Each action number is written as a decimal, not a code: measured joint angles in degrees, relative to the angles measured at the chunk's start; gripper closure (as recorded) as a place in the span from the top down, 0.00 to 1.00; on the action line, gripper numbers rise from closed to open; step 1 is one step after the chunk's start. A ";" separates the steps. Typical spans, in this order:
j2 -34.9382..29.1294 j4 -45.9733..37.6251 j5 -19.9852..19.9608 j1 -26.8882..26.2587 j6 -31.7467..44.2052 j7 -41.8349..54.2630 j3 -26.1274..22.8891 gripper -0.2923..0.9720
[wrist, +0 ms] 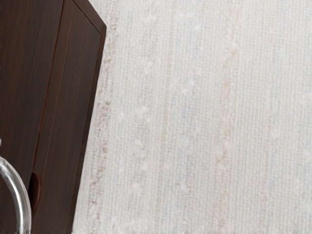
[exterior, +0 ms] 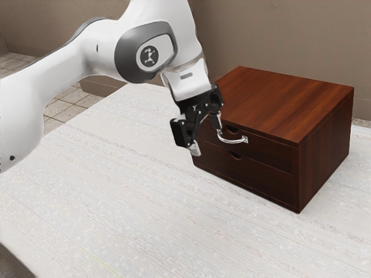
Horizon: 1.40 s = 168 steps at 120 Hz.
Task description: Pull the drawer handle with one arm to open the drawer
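Observation:
A dark wooden cabinet point(exterior: 284, 98) with two drawers stands on the table at the exterior view's right. The upper drawer point(exterior: 264, 147) carries a curved silver handle point(exterior: 233, 138), and its front lies flush with the cabinet. My black gripper point(exterior: 207, 141) hangs open in front of that drawer, at the handle's end nearer the arm. One finger point(exterior: 218, 123) is right by that end; the other finger point(exterior: 186, 134) stands out over the table. In the wrist view the handle point(wrist: 14, 195) curves past the dark drawer fronts point(wrist: 53, 112).
The lower drawer point(exterior: 255, 174) has a small recess and no handle showing. The pale table point(exterior: 116, 202) spreads wide in front of the cabinet. A tiled floor point(exterior: 64, 104) lies beyond the table's far edge.

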 joint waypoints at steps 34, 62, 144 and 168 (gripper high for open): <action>0.48 -4.46 -0.26 -0.90 5.92 6.00 2.79 0.77; 0.06 -7.09 -1.44 -0.98 12.15 8.95 2.97 0.77; -1.11 -12.48 -1.22 -1.01 19.92 12.42 3.03 0.77; -1.23 -13.86 -0.89 -0.94 21.17 12.87 3.03 0.77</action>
